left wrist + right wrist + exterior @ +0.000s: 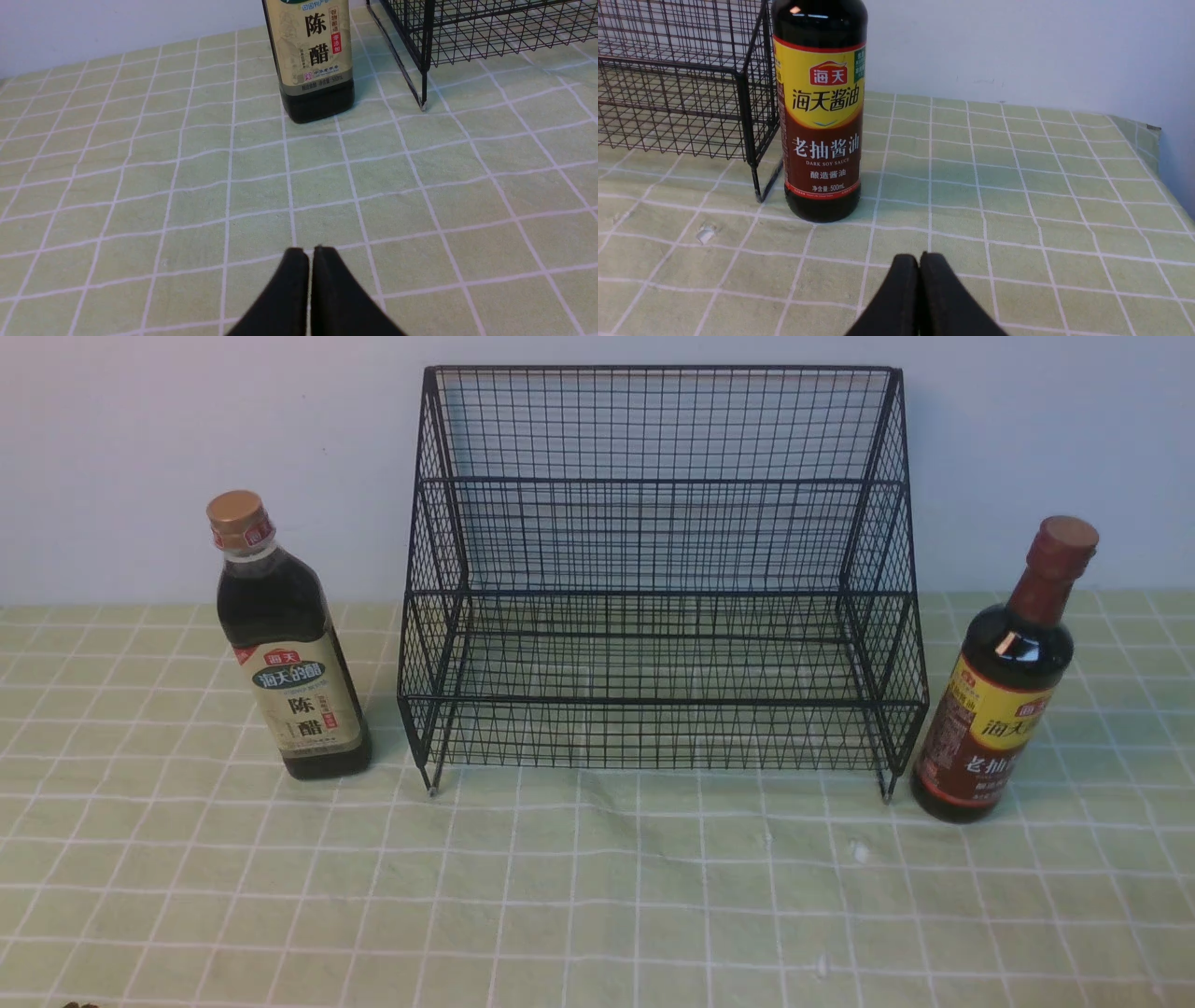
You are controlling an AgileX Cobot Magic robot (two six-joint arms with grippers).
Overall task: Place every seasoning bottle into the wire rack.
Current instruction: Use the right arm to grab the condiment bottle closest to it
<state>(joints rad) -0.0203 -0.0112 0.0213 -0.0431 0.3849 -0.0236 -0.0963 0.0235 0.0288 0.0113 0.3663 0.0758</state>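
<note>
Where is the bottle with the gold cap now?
In the front view, the gold-capped bottle stands upright on the checked cloth at the robot's left, beside the left end of the wire rack, outside it.

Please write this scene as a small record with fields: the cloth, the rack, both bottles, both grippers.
cloth: green, white grid
rack: black wire, empty, at centre
left bottle: gold cap, upright, outside rack
right bottle: reddish-brown neck, upright, outside rack
left gripper: shut, holding nothing
right gripper: shut, holding nothing
task: no bottle in rack yet
</note>
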